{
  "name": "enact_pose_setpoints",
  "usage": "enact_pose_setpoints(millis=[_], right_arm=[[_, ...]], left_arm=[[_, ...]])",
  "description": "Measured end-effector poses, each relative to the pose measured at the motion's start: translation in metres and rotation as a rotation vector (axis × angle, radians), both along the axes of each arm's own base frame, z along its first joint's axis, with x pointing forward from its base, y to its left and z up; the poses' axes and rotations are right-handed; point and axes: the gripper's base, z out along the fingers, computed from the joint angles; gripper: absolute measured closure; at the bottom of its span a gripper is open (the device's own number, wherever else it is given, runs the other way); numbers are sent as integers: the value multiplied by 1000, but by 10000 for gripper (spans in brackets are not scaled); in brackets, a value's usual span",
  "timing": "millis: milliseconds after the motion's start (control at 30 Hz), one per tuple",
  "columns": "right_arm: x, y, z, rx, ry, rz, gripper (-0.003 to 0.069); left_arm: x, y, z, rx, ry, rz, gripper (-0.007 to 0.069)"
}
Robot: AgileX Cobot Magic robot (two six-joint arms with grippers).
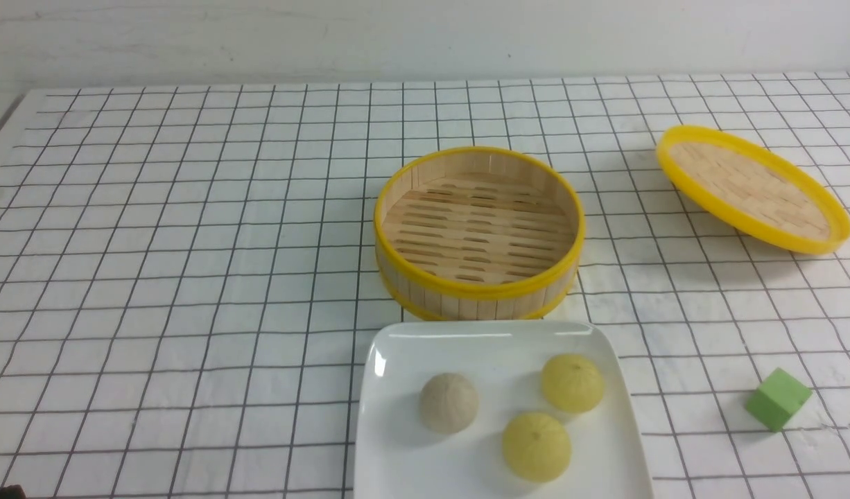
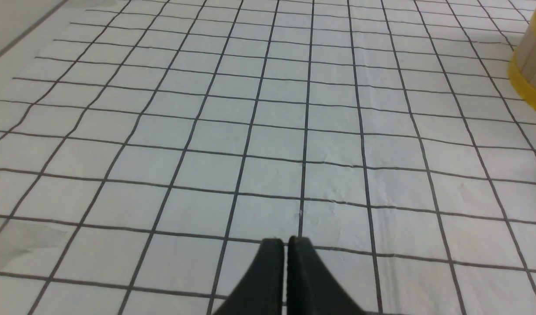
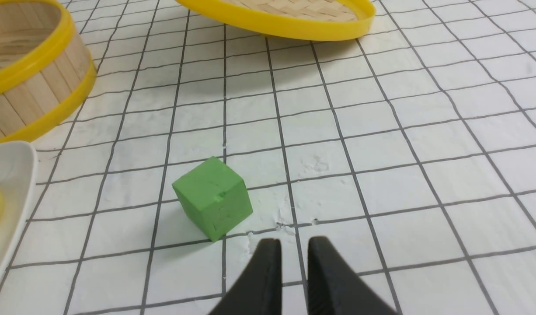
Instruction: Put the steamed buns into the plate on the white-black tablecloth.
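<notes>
The left gripper (image 2: pixel 286 239) is seen in the left wrist view with its two black jaws drawn almost together, only a thin slit being left between the tips; nothing is held. It is positioned above bare white-black tablecloth (image 2: pixel 268 131). The steamer basket (image 2: pixel 530 65) is found well ahead of this gripper and off to its right, only a part of its wall being shown.

The right gripper (image 3: pixel 290 243) is seen in the right wrist view with its jaws parted by a narrow gap; nothing is gripped between them. A green cube (image 3: pixel 213 197) is located just ahead of the tips and slightly to their left, resting on the cloth and clear of the fingers. The woven lid (image 3: pixel 290 15) is found well ahead of this gripper, tilted with one edge raised off the cloth. A corner of the plate (image 3: pixel 12 175) is seen off to this gripper's left.

In the front view, three steamed buns are shown lying inside the plate (image 1: pixel 397 360): an off-white bun (image 1: pixel 448 403) and two pale yellow buns (image 1: pixel 572 382) (image 1: pixel 536 446), none touching another. The plate is set on the tablecloth just in front of the basket (image 1: pixel 478 232), which is shown without contents.
</notes>
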Motion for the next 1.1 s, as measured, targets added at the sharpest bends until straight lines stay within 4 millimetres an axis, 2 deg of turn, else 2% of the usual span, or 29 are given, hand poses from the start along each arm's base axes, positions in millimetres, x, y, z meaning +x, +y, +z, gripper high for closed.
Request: enact_pose_setpoints(millis=[1100], right_arm=[[0,0,0,0,0,0,514]], left_arm=[[0,0,0,4,1,1,552]])
